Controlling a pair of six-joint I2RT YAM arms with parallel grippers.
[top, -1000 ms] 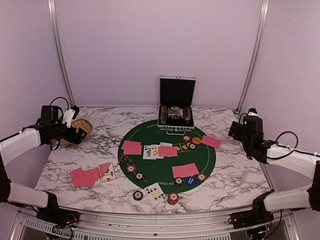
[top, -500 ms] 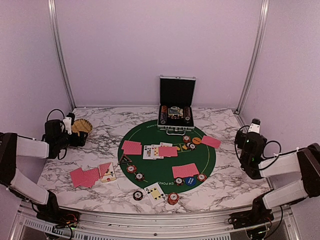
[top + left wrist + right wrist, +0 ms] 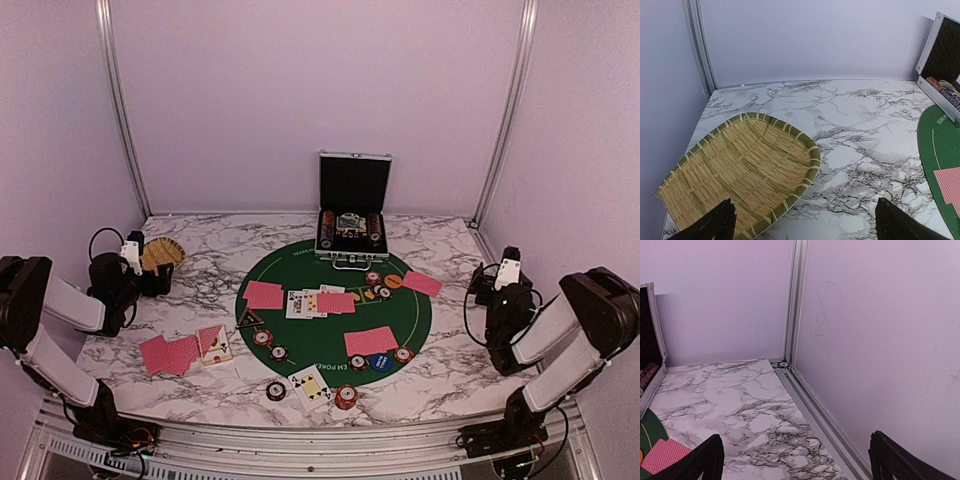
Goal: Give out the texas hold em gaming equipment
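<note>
Across the green felt mat [image 3: 300,262] and out onto the marble table [image 3: 455,345]: red-backed playing cards [image 3: 372,341], poker chips [image 3: 262,338], orange disc [image 3: 393,281], blue disc [image 3: 380,362], dark triangular token [image 3: 248,320]. Well apart from all of it, at the two side edges: left gripper [image 3: 805,226] and right gripper [image 3: 795,461], both spread wide, holding nothing. Looks largely dealt out, judging by the spread. Risks from here: clipping the woven basket [image 3: 740,170] just beside the left fingers on any inward sweep; knocking the near-edge chips [image 3: 346,398] and face-up card [image 3: 310,385] off the front with a low reach; sliding thin cards along the felt rather than lifting them; bumping the open metal case [image 3: 352,225] and spilling its racked chips.
</note>
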